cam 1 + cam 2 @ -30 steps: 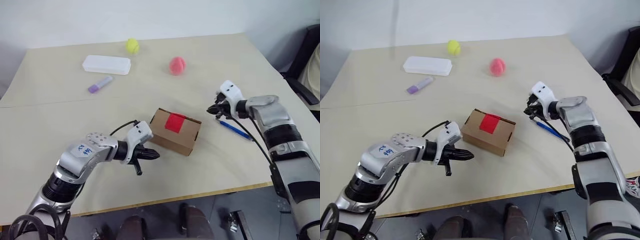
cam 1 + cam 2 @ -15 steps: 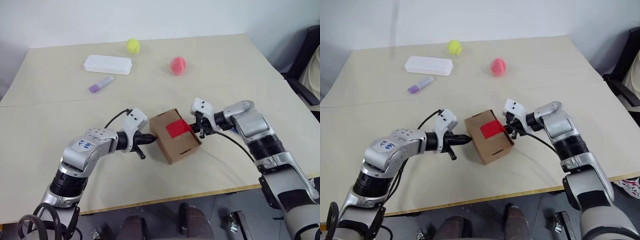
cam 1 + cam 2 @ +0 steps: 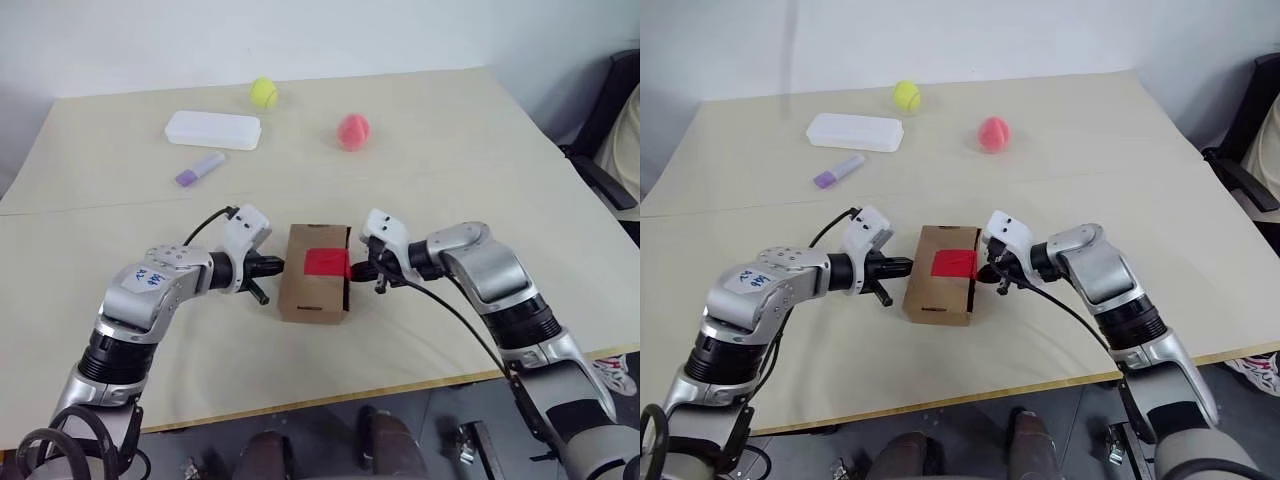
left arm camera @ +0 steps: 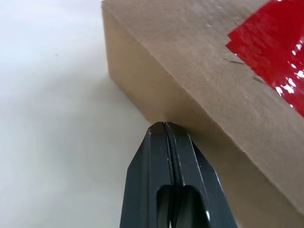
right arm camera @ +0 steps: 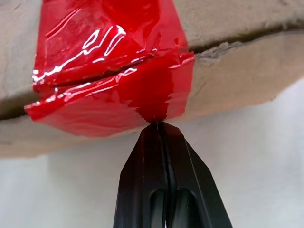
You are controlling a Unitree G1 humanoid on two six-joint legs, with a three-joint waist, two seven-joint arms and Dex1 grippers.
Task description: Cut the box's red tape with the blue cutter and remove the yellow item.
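The brown cardboard box (image 3: 312,290) lies at the middle of the table, its red tape (image 3: 324,262) folded over the top and the right side. My left gripper (image 3: 276,265) is shut, and its tips press the box's left wall (image 4: 199,90). From the other side, my right gripper (image 3: 352,270) is shut with nothing between its fingers. Its tip (image 5: 156,124) touches the lower edge of the red tape (image 5: 114,85), which spans a flap seam. The blue cutter and the yellow item are hidden.
At the far left of the table lie a flat white case (image 3: 213,129) and a lilac marker (image 3: 200,168). A yellow-green tennis ball (image 3: 263,92) and a pink ball (image 3: 353,131) sit further back. A dark chair (image 3: 615,110) stands off the right edge.
My right gripper has swung left, from beside the blue cutter to the box's taped side. The left gripper came up against the box's left side, and the box has turned on the table.
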